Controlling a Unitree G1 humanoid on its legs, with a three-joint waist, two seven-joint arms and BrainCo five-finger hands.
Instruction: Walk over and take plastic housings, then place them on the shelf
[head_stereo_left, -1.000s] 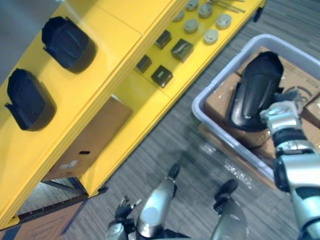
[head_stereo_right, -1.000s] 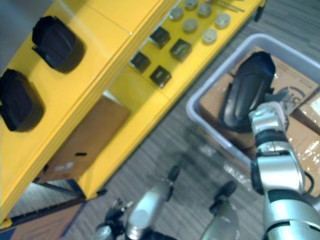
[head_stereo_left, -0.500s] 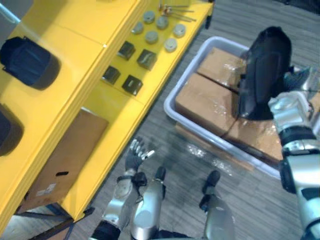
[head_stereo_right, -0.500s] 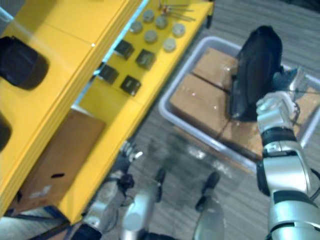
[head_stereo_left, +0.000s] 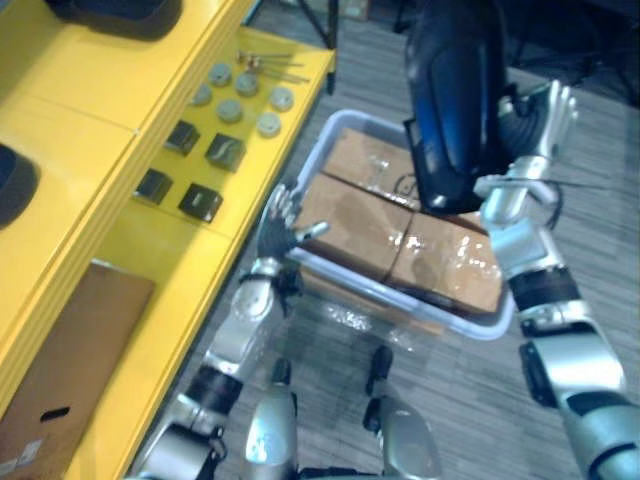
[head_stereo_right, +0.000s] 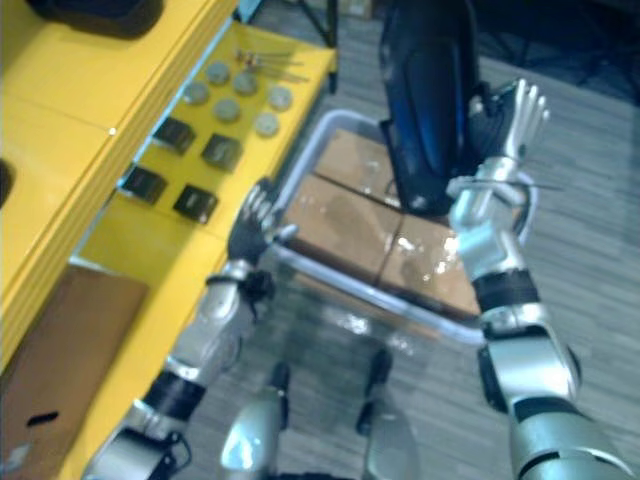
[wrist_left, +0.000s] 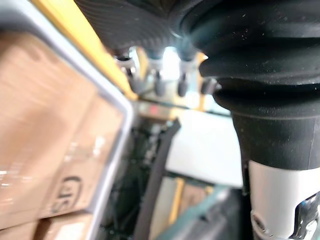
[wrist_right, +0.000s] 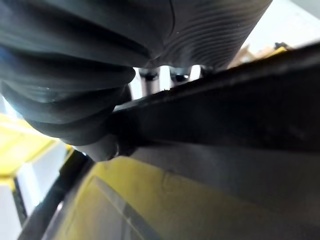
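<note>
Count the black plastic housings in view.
3. The held housing is up in the right hand. The far housing and near housing sit on the yellow shelf, both cut by the view's edge. More may lie out of view.

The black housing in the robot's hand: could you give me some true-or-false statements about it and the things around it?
1. The right hand holds the black housing up above the grey bin. True.
2. The left hand grips a second housing. False: it is open and empty, beside the bin's rim.
3. The bin holds cardboard boxes. True.
4. The small dark blocks and round discs lie on the floor. False: they lie on a lower level of the yellow shelf.
</note>
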